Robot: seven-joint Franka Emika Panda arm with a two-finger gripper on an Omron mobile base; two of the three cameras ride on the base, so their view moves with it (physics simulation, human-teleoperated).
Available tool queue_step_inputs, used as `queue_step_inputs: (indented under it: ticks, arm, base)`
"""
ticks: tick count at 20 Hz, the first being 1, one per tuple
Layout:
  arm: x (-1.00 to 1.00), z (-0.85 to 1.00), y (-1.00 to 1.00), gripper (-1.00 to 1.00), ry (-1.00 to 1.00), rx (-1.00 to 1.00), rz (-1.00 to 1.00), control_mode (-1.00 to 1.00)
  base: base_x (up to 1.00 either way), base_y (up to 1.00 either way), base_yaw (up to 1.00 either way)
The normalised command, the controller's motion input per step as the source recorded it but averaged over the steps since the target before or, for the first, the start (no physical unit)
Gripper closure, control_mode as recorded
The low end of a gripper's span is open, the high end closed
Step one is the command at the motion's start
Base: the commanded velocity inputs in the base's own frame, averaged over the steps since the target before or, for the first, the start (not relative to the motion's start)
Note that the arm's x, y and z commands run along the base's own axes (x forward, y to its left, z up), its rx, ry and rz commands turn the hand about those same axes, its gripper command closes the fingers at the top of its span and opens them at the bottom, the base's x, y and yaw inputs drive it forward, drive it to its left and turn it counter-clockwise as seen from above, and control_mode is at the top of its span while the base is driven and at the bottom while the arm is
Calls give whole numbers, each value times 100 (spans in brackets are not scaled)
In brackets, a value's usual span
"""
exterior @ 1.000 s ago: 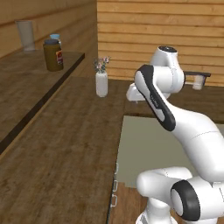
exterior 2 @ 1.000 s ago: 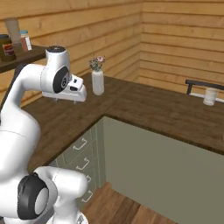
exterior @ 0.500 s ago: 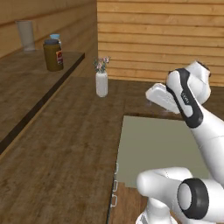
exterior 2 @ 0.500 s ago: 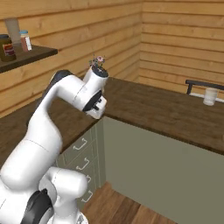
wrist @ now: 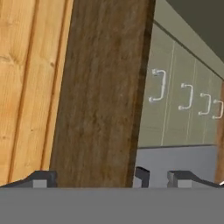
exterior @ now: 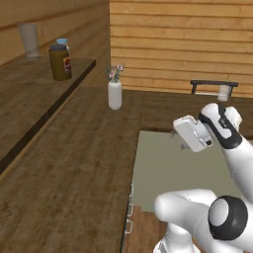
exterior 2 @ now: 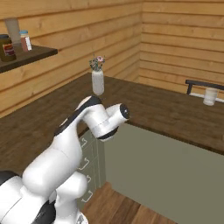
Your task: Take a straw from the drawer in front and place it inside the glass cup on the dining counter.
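1. Reaching the thin pale-red straw means opening a shallow sage-green drawer (wrist: 162,116) first. All the fronts look shut, so I cannot tell where the straw lies.
2. The small whitish translucent glass cup (exterior: 224,92) stands at one o'clock of the hand in the left base view, well apart.
3. The white arm's two-finger gripper (wrist: 113,178) has its tips spread wide and holds nothing. Level the rolled hand, then hook one light handle at two o'clock squarely.
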Motion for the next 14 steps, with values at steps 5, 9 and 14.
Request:
queue_step_inputs:
  ticks: [5,9,14]
  arm:
    - [35,-87,0,-100,0,21,0,-100]
    - [31,-77,9,-100,0,14,0,-100]
    - [21,-69,19,-100,0,14,0,-100]
  base:
    - [0,0,0]
    - [0,0,0]
    - [0,0,0]
